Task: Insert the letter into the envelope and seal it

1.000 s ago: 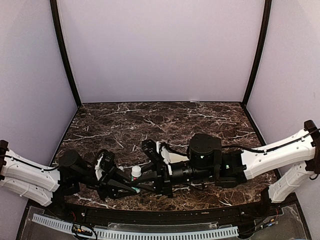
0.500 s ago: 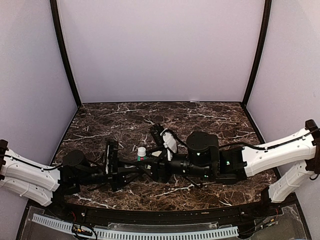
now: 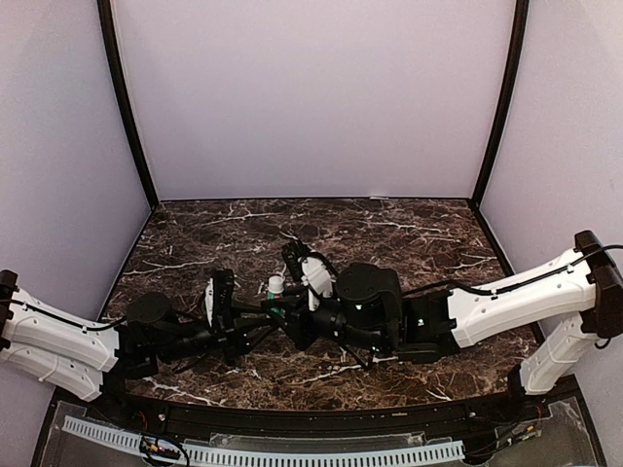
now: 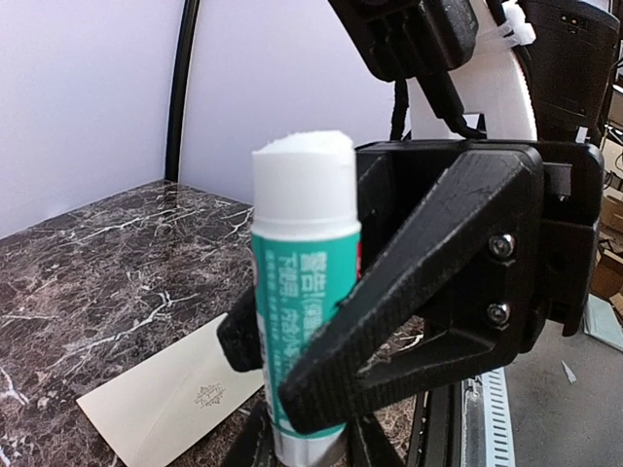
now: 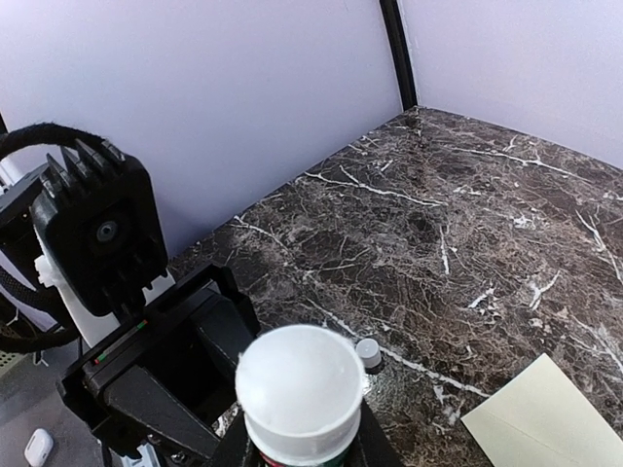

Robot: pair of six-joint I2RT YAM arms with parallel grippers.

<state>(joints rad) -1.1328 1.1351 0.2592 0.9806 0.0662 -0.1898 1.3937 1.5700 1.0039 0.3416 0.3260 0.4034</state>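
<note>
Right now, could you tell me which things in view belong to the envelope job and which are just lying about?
Job: envelope; glue stick, gripped by left gripper and right gripper. Letter not visible.
Lying about: small white round object on the table.

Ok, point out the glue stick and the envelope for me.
glue stick (image 4: 297,272), left wrist view, on its teal label.
envelope (image 4: 165,404), left wrist view, on its bare cream face beside the small emblem.
</note>
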